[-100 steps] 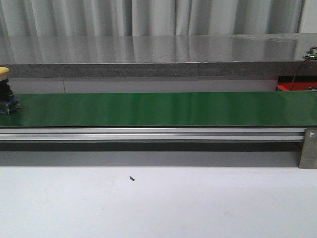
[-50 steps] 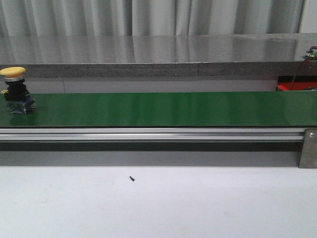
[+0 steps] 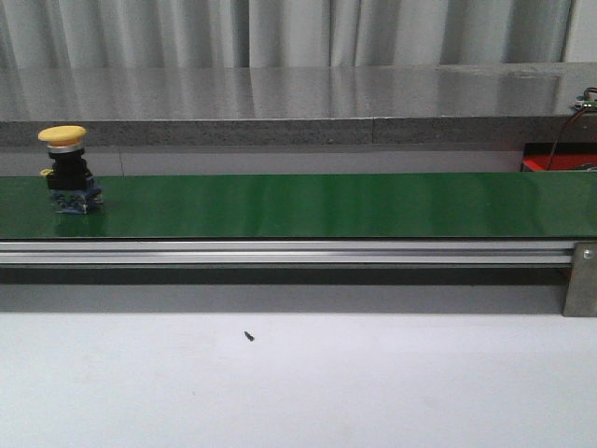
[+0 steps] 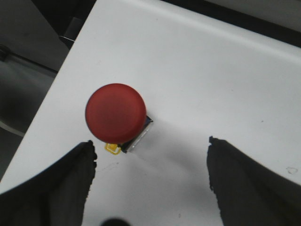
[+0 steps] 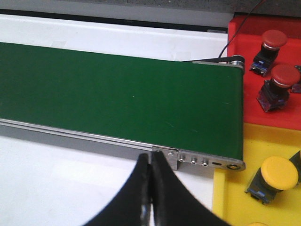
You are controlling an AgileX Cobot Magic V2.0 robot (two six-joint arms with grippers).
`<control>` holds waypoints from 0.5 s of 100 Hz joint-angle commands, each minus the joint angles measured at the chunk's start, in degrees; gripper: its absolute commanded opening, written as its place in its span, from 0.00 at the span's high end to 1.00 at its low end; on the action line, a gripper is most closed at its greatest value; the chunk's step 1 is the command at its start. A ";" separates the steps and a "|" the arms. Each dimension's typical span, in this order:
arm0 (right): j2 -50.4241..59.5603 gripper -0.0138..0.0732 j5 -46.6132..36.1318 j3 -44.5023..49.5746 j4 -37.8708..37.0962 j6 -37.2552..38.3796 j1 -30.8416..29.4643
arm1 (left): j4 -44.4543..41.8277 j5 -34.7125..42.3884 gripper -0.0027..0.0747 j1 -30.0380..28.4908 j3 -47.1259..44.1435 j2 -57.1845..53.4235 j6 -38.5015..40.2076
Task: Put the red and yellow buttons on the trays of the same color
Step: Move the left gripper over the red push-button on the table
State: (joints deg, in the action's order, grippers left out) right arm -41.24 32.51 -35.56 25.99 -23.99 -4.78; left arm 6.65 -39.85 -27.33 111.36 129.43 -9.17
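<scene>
The left gripper [image 4: 148,181] hangs wide open over a red button [image 4: 115,113], ready to grab. The right gripper [image 5: 150,186] looks pinched shut, probably empty, waiting near the trays.

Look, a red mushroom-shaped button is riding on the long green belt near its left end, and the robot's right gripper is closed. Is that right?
Not quite. The mushroom-shaped button riding on the long green belt near its left end has a yellow cap, not red; the front view shows it. The rest holds: the right gripper is closed, its fingers pressed together with nothing between them.
</scene>
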 commanded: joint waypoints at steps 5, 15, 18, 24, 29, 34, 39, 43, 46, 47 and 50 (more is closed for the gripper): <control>0.36 0.92 -3.17 -1.41 0.68 0.10 0.01 | -0.94 4.81 0.33 -0.05 2.13 -3.85 0.75; 0.36 0.92 -3.17 -1.41 0.68 0.10 0.01 | -0.94 4.74 0.33 -0.05 2.13 -3.85 0.75; 0.36 0.92 -3.17 -1.41 0.68 0.10 0.01 | -0.94 4.58 0.33 -0.05 2.13 -3.85 0.75; 0.36 0.92 -3.17 -1.41 0.68 0.10 0.01 | -0.94 4.44 0.33 -0.05 2.13 -3.85 0.75; 0.36 0.92 -3.17 -1.41 0.68 0.10 0.01 | -0.79 4.67 0.33 -0.05 2.13 -3.85 0.87; 0.36 0.92 -3.17 -1.41 0.68 0.10 0.01 | -0.81 4.92 0.33 -0.05 2.13 -3.85 1.44; 0.36 0.92 -3.17 -1.41 0.68 0.10 0.01 | -0.93 5.14 0.33 -0.05 2.13 -3.85 2.42; 0.36 0.92 -3.17 -1.41 0.68 0.10 0.01 | -0.93 5.39 0.33 -0.29 2.13 -3.83 2.61; 0.36 0.92 -3.17 -1.41 0.68 0.10 0.01 | -0.79 5.48 0.33 -0.29 2.13 -3.73 2.90; 0.36 0.92 -3.17 -1.41 0.68 0.10 0.01 | -0.79 5.60 0.33 -0.29 2.13 -3.73 2.89; 0.36 0.92 -3.17 -1.41 0.68 0.10 0.01 | -0.79 5.61 0.33 -0.42 2.13 -3.61 3.34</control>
State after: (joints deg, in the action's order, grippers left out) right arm -41.24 32.51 -35.56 25.99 -23.99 -4.78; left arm 5.51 -37.82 -27.33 111.39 129.41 -7.28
